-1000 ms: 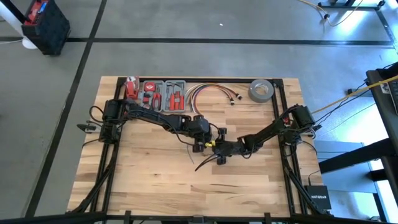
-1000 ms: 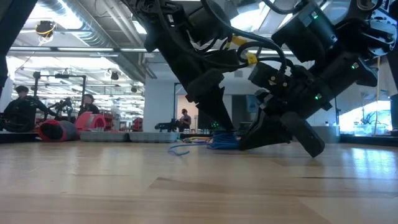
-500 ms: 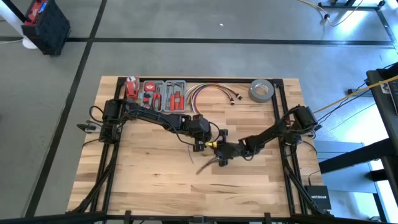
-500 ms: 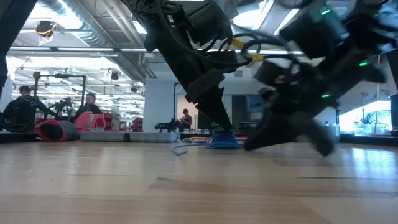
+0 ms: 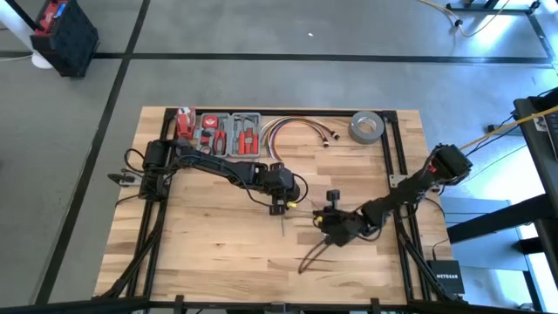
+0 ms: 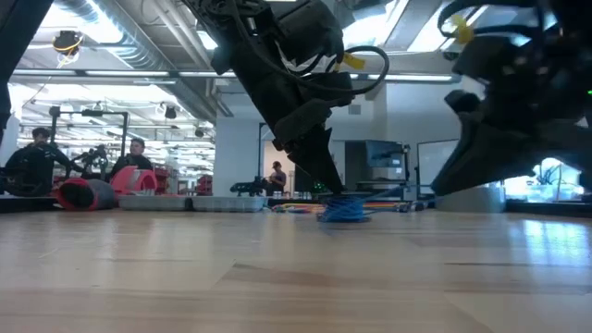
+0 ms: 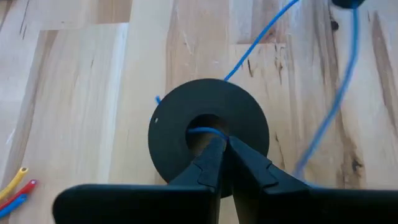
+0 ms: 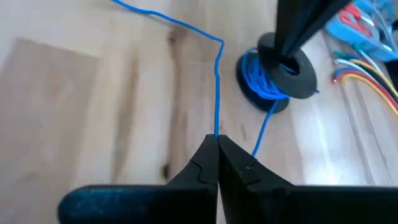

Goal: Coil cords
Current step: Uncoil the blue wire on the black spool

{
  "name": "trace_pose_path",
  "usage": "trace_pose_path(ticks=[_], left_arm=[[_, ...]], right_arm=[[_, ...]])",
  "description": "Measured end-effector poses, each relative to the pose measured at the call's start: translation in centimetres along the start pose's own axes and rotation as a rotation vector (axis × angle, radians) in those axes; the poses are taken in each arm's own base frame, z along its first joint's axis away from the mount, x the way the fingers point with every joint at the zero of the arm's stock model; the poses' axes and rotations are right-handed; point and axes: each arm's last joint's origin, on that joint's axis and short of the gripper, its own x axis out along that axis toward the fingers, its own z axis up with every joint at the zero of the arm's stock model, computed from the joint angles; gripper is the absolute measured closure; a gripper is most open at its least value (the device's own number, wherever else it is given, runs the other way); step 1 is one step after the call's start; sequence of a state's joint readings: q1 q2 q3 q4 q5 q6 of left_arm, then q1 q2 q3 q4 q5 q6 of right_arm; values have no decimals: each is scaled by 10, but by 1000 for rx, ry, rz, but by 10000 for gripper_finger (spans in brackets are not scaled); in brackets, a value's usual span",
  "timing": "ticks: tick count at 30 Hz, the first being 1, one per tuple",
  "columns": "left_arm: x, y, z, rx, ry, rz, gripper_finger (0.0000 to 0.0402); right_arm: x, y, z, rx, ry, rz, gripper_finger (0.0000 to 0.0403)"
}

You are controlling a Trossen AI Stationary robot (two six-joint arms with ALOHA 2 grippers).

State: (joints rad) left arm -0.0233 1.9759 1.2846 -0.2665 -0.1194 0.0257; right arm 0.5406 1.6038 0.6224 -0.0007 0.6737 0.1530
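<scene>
Two grippers are at work on one thin blue wire (image 8: pixel 216 81). Our left gripper (image 7: pixel 225 144) stands at the middle of the table (image 5: pixel 200 253), its fingertips pressed together down in the centre hole of a black spool (image 7: pixel 208 134), pinning it to the wood; a short piece of blue wire shows in that hole right at the tips, though we cannot tell whether they actually pinch it. Several turns of wire are already wound under the spool's upper flange, as the right wrist view shows.

Our right gripper (image 8: pixel 217 143) is clenched on the wire's free run. A second ago it sat close beside the left gripper at the spool; now it has swung out and toward the front right part of the table (image 5: pixel 336 228), well apart from the spool, and the wire runs nearly straight between the two. In the low view the right arm has cleared away from the spool, which now shows alone as a blue bundle (image 6: pixel 342 211) under the left arm.

We judge this as the outward leg of a winding stroke: the slack has been drawn off so it can be carried round the spool again. A tail of loose wire remains beyond the right gripper, so the coiling looks unfinished.
</scene>
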Motion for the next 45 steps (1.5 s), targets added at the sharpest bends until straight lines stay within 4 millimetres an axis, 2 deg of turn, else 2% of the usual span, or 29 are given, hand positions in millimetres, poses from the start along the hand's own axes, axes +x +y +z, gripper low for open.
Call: trace_pose_path(ticks=[5,14,20,28,37,45], left_arm=[[0,-1,-1,4,9,-2,384],[-3,0,-3,-17,32,-2,384],[-16,-2,-7,-29,101,-7,384],[-32,-14,-13,-11,186,-3,384],[-38,-19,-5,-3,98,52,384],[-38,-31,-3,39,75,-16,384]], right_arm=[[-9,8,1,0,-36,-10,403],[-10,9,3,40,-39,4,403],[-16,14,12,22,-42,54,403],[-37,25,11,-34,8,36,403],[-44,27,16,-13,-4,-3,403],[-44,27,16,-17,-6,-20,403]])
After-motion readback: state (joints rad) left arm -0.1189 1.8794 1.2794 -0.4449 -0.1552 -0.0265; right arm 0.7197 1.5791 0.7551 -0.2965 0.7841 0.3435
